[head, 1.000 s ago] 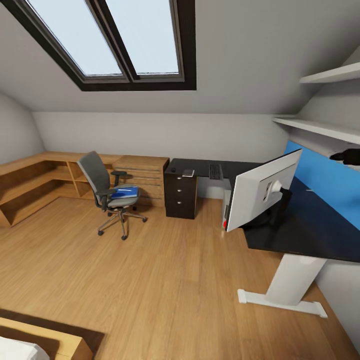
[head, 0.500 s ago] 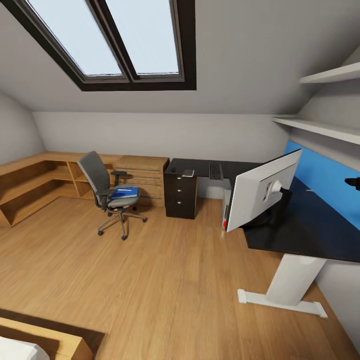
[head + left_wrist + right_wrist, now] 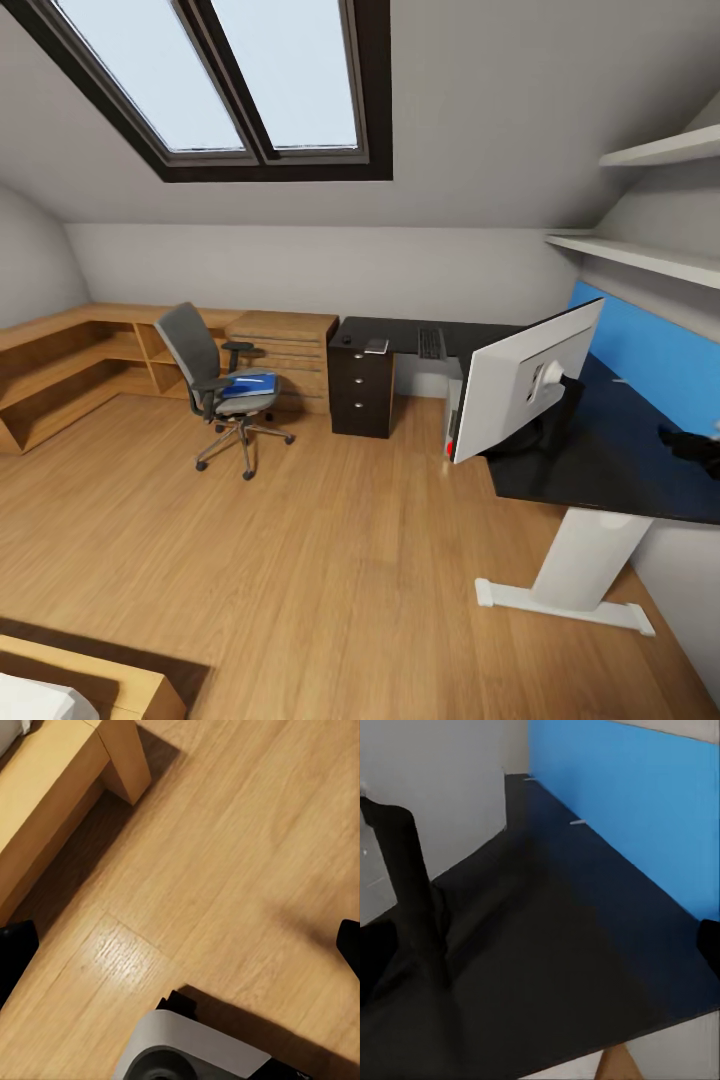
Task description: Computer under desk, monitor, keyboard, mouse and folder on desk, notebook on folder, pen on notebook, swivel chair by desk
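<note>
The grey swivel chair [image 3: 205,375] stands on the floor left of the desk [image 3: 610,450], with the blue folder [image 3: 248,384] on its seat. The monitor [image 3: 525,380] stands on the desk, white back toward me. On the far desk wing lie the keyboard [image 3: 430,343], the notebook [image 3: 376,346] and the mouse [image 3: 346,340]. The computer [image 3: 455,420] sits under the desk. The pen is out of view. My right gripper [image 3: 690,447] [image 3: 540,952] hovers open over the desk top near the monitor's stand [image 3: 405,870]. My left gripper [image 3: 180,945] is open above bare floor.
A black drawer unit [image 3: 361,392] stands under the far desk wing. Low wooden shelf units [image 3: 80,360] line the left wall. A blue panel [image 3: 650,365] backs the desk, with white shelves [image 3: 640,258] above. A wooden bed frame [image 3: 60,795] lies near my base.
My right gripper has come down from beside the wall shelf to just above the desk top at the right edge. The view and the room's things have not shifted.
</note>
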{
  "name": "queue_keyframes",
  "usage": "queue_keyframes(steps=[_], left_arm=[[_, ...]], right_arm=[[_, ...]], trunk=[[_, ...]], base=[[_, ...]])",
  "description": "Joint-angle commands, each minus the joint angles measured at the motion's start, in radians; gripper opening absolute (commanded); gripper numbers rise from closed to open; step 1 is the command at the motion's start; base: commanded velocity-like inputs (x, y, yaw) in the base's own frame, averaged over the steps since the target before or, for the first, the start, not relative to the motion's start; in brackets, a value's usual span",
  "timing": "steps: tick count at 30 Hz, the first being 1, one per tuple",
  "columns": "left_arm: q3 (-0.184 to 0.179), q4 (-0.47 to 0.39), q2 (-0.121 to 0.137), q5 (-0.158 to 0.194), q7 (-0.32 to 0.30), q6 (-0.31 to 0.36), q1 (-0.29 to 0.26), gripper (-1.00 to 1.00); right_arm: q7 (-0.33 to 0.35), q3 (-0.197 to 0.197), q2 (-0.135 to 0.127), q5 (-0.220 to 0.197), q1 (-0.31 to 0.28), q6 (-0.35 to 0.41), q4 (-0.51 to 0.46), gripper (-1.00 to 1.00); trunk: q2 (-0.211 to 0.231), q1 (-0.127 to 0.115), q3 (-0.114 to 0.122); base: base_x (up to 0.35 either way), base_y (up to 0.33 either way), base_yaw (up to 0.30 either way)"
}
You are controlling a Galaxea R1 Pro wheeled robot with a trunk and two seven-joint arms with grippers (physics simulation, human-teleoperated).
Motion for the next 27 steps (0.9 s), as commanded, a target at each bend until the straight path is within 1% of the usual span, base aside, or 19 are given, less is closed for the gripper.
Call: queue_keyframes(steps=[1,2,3,5,7,9,10,11,12,13,14,15,16,17,19,21,26,27], left_arm=[[-0.008,0.0,0.0,0.003,0.008,-0.002,-0.001,1.0],[-0.008,0.0,0.0,0.003,0.008,-0.002,0.0,1.0],[-0.008,0.0,0.0,0.003,0.008,-0.002,-0.001,1.0],[-0.009,0.0,0.0,0.003,0.008,-0.002,-0.001,1.0],[-0.009,0.0,0.001,0.003,0.008,-0.002,0.0,1.0],[-0.01,0.0,0.001,0.003,0.008,-0.002,-0.001,1.0],[-0.009,0.0,0.001,0.003,0.008,-0.001,0.0,1.0],[-0.009,0.0,0.001,0.002,0.008,-0.001,0.0,1.0],[-0.009,-0.001,0.0,0.002,0.009,0.0,0.0,1.0],[-0.009,-0.003,0.0,0.002,0.01,0.002,0.0,1.0],[-0.008,-0.004,0.0,0.002,0.011,0.004,-0.001,1.0],[-0.008,-0.004,0.0,0.003,0.011,0.004,0.0,1.0],[-0.008,-0.004,0.001,0.004,0.012,0.005,-0.001,1.0],[-0.007,-0.004,0.001,0.004,0.012,0.005,0.0,1.0],[-0.006,-0.005,0.006,0.006,0.015,0.005,0.0,1.0],[-0.005,-0.005,0.007,0.007,0.016,0.004,-0.001,1.0],[-0.005,-0.012,0.002,0.002,0.017,0.004,-0.001,1.0],[-0.005,-0.027,-0.001,0.001,0.017,0.005,-0.001,1.0]], right_arm=[[0.005,0.005,0.014,-0.011,0.002,-0.032,0.015,1.0],[0.004,0.005,0.027,-0.011,0.008,-0.056,0.024,1.0],[0.004,0.004,0.05,-0.01,0.035,-0.101,0.037,1.0],[0.004,0.005,0.068,-0.011,0.069,-0.136,0.046,1.0],[0.002,0.005,0.104,-0.013,0.13,-0.192,0.055,1.0],[-0.001,0.004,0.13,-0.014,0.15,-0.219,0.057,1.0],[-0.01,0.003,0.154,-0.014,0.164,-0.249,0.058,1.0],[-0.034,0.002,0.174,-0.014,0.177,-0.285,0.059,1.0],[-0.05,0.002,0.184,-0.014,0.183,-0.304,0.06,1.0],[-0.108,0.002,0.216,-0.015,0.2,-0.355,0.061,1.0],[-0.15,0.002,0.239,-0.015,0.21,-0.383,0.061,1.0],[-0.171,0.002,0.25,-0.015,0.216,-0.394,0.061,1.0],[-0.211,0.002,0.27,-0.014,0.226,-0.412,0.061,1.0],[-0.228,0.002,0.278,-0.014,0.23,-0.418,0.061,1.0],[-0.283,0.002,0.308,-0.013,0.244,-0.438,0.061,1.0],[-0.295,0.002,0.315,-0.014,0.247,-0.442,0.061,1.0],[-0.302,0.001,0.317,-0.014,0.259,-0.448,0.061,1.0],[-0.302,0.001,0.317,-0.015,0.261,-0.453,0.061,1.0]], trunk=[[-0.001,0.0,-0.001],[-0.001,0.0,-0.001],[-0.001,0.0,-0.001],[-0.001,0.0,-0.001],[-0.001,0.0,-0.001],[-0.001,0.0,-0.001],[-0.001,0.0,-0.001],[-0.001,0.0,-0.001],[-0.001,0.0,-0.001],[-0.001,0.0,-0.001],[-0.001,0.0,-0.001],[-0.001,0.0,-0.001],[-0.001,0.0,-0.001],[-0.001,0.0,-0.001],[-0.001,0.0,-0.001],[-0.001,0.0,-0.001],[-0.001,0.0,-0.001],[-0.001,0.0,-0.001]], base=[[0.0,0.0,0.0],[0.0,0.0,0.0],[0.0,0.0,0.0],[0.0,0.0,0.0],[0.0,0.0,0.0],[0.0,0.0,0.0],[0.0,0.0,0.0],[0.0,0.0,0.0],[0.0,0.0,0.0],[0.0,0.0,0.0],[0.0,0.0,0.0],[0.0,0.0,0.0],[0.0,0.0,0.0],[0.0,0.0,0.0],[0.0,0.0,0.0],[0.0,0.0,0.0],[0.0,0.0,0.0],[0.0,0.0,0.0]])
